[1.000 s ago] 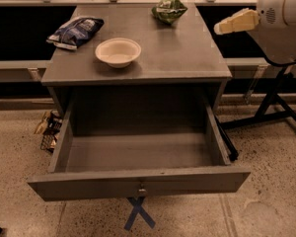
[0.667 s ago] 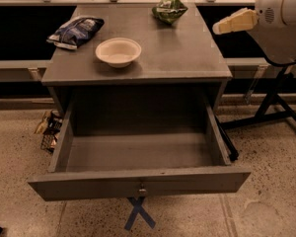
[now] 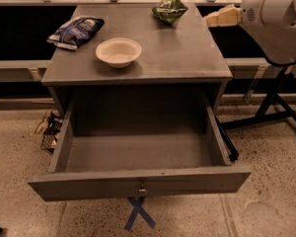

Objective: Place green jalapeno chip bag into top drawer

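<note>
The green jalapeno chip bag [image 3: 169, 9] lies on the grey table top [image 3: 182, 48] at its far right, near the back edge. The top drawer [image 3: 138, 181] is pulled wide open below the table top, its inside bare, with a small metal lock [image 3: 142, 189] at the centre of its front panel. My gripper [image 3: 221, 18], cream-coloured on the end of the white arm [image 3: 276, 19], hovers off the table's right edge. It is level with the bag and a short way to its right, not touching it.
A white bowl [image 3: 118, 51] sits at the middle left of the table top. A dark blue chip bag [image 3: 75, 31] lies at the far left. A black stand [image 3: 271, 107] is on the floor at the right. A wire basket [image 3: 48, 130] and blue tape cross [image 3: 139, 214] are on the floor.
My gripper has moved a little to the left and farther back, closer to the green bag. The bag, bowl and drawer have not moved.
</note>
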`<state>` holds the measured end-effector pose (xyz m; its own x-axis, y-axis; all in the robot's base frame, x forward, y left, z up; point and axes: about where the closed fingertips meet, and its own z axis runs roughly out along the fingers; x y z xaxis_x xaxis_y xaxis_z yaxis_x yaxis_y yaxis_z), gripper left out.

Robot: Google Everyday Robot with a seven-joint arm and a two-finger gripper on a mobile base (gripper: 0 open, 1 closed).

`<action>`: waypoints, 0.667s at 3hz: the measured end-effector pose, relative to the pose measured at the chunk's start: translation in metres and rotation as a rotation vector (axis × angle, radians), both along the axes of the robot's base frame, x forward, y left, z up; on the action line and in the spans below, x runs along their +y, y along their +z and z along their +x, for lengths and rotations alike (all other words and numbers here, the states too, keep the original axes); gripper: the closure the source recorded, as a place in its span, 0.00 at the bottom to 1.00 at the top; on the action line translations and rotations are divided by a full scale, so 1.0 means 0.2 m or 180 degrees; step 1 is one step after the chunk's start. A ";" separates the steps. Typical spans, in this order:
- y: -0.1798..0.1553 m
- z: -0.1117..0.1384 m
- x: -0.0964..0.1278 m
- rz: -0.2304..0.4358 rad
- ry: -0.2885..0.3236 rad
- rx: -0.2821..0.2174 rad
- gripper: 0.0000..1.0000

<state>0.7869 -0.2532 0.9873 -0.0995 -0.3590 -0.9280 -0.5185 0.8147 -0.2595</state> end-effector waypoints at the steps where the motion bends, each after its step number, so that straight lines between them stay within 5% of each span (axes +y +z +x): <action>1: 0.06 0.21 0.01 0.0152 -0.0216 -0.0361 0.00; 2: 0.09 0.39 0.08 0.0413 -0.0285 -0.0502 0.00</action>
